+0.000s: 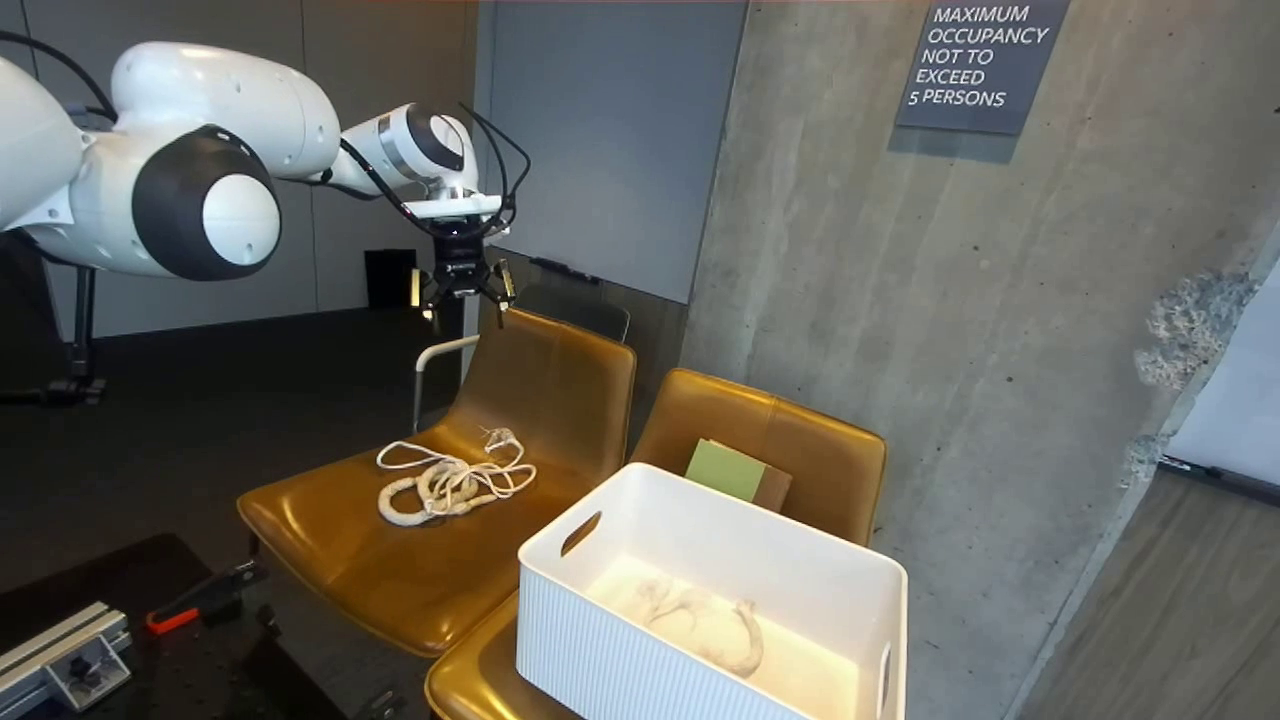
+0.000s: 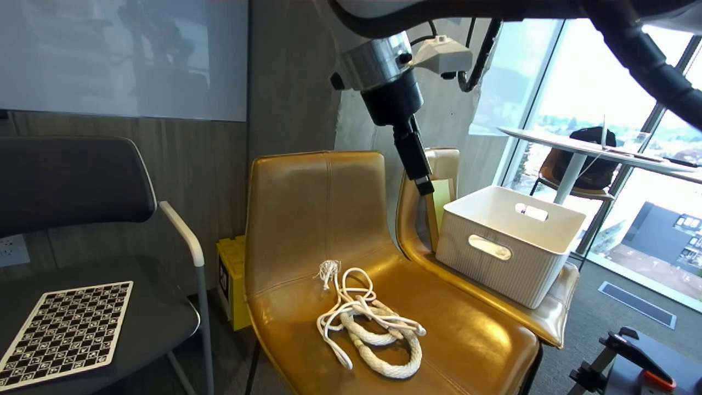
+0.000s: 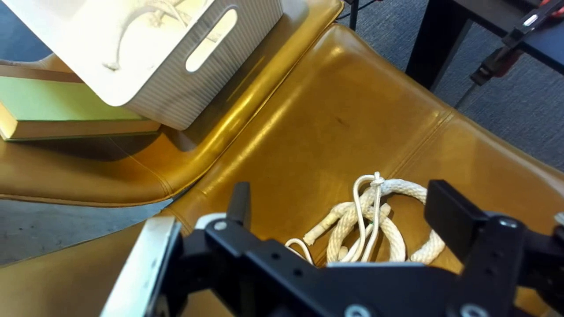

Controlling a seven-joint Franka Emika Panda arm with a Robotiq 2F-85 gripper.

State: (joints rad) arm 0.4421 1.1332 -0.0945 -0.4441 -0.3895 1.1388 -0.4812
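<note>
One rope bundle point(image 1: 450, 490) on a tan chair point(image 2: 466, 323), pincer point(image 1: 463, 296) wide in midair

Pincer hangs in the air over the tan chair, jaws far apart, well apart from the rope bundle; wrist view shows it below the gap. Rope bundle: thick braided coils, thinner white strands looped across, frayed tuft point(image 2: 330, 269) at one end, loose on the seat. Second tan chair point(image 1: 800, 440) just beside carries a white ribbed bin point(image 1: 620, 660) with oval handle holes; pale curved rope-like piece point(image 1: 753, 640) on its floor. Green book point(image 3: 61, 101) leans on that chair's backrest, next to the bin; can't tell if they touch. In an exterior view: dark armchair point(image 2: 66, 181), black-and-white checkered board point(image 2: 71, 329) flat on its seat, yellow box point(image 2: 237, 285) between armchair and tan chair. Occupancy sign point(image 1: 980, 60) on concrete wall point(image 1: 850, 280).
</note>
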